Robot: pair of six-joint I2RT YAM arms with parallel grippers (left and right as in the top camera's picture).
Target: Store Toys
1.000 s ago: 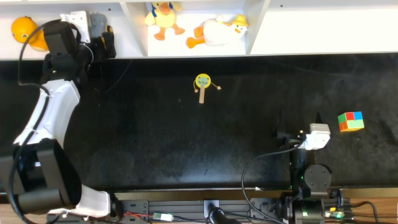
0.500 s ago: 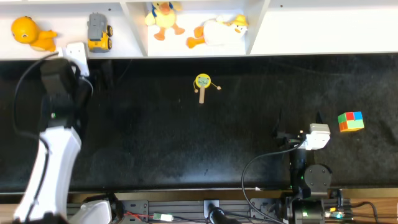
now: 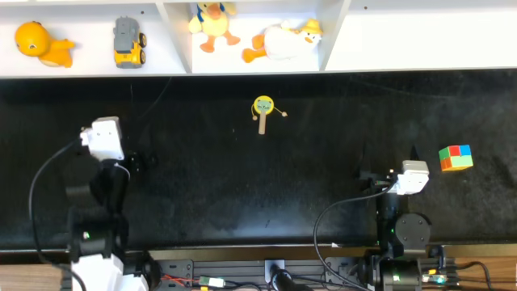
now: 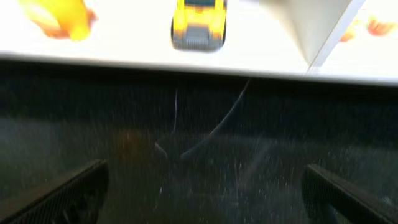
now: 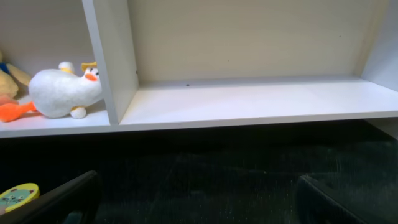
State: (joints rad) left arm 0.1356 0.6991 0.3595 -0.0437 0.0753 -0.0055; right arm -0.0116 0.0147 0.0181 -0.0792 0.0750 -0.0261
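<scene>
Toys are partly in the white shelf (image 3: 404, 48) and partly on the black table (image 3: 202, 194) in front of it. In the shelf's left compartment stand an orange duck (image 3: 42, 42) and, just beside it, a grey and yellow toy truck (image 3: 129, 42). In the middle compartment a yellow plush duck (image 3: 213, 24) and a white plush duck (image 3: 283, 40) lie side by side. A yellow rattle drum (image 3: 263, 109) lies on the table near the shelf's front edge, before the middle compartment. A coloured cube (image 3: 456, 158) lies farther from the shelf, before its right compartment.

My left pincer (image 4: 204, 171) is well above the table before the shelf's left compartment, facing the truck, with its two fingers wide apart. My right pincer (image 5: 198, 180) is well away from the shelf and faces the right compartment, its fingers apart too (the cube lies near it).
</scene>
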